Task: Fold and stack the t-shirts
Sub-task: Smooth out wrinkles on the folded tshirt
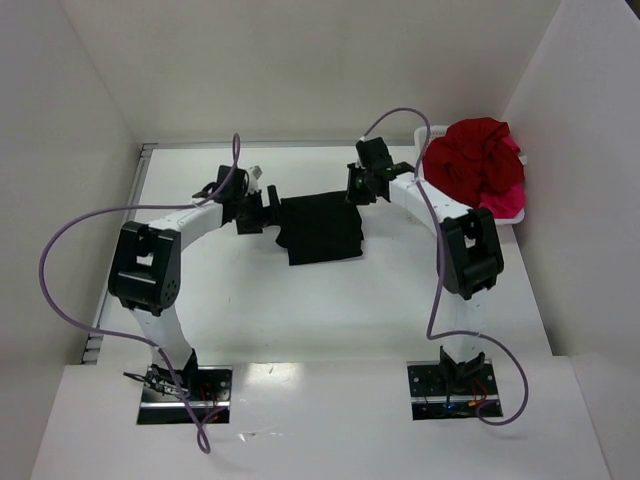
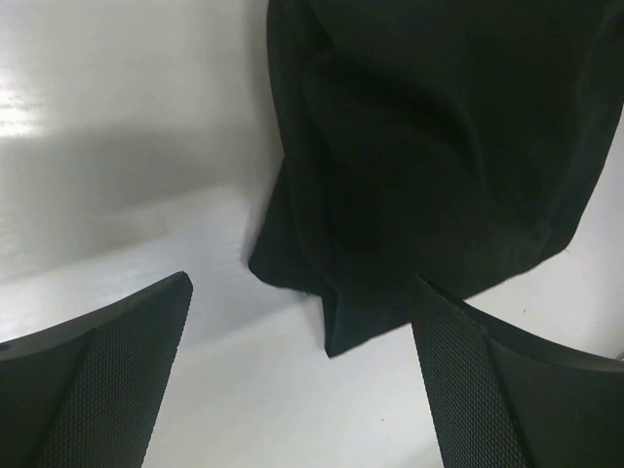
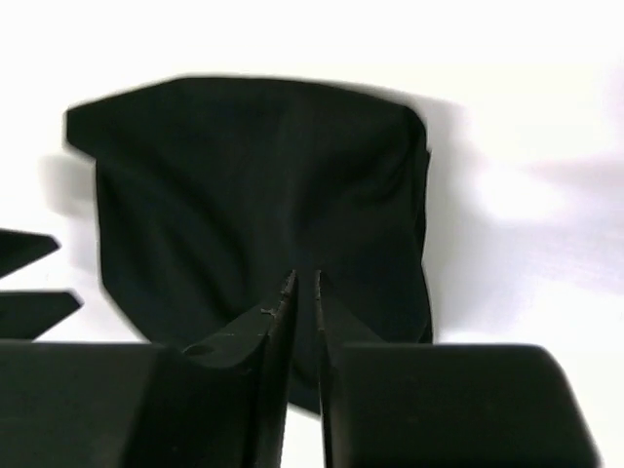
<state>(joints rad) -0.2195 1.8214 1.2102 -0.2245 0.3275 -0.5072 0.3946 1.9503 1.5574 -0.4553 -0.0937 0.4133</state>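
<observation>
A black t-shirt point(image 1: 322, 230) lies folded into a rough rectangle at mid-table. My left gripper point(image 1: 272, 212) sits at its left edge, open. In the left wrist view a corner of the black t-shirt point(image 2: 429, 146) reaches in between the wide-apart jaws of the left gripper point(image 2: 302, 283) without touching them. My right gripper point(image 1: 356, 190) is at the shirt's far right corner. In the right wrist view the right gripper point(image 3: 304, 275) has its jaws drawn almost together over the black t-shirt point(image 3: 253, 175), holding none of it. A dark red t-shirt point(image 1: 472, 160) and a pink one point(image 1: 508, 198) lie heaped at the back right.
A white basket point(image 1: 421, 140) at the back right corner holds the red and pink heap. White walls close in the table on the left, back and right. Purple cables loop above both arms.
</observation>
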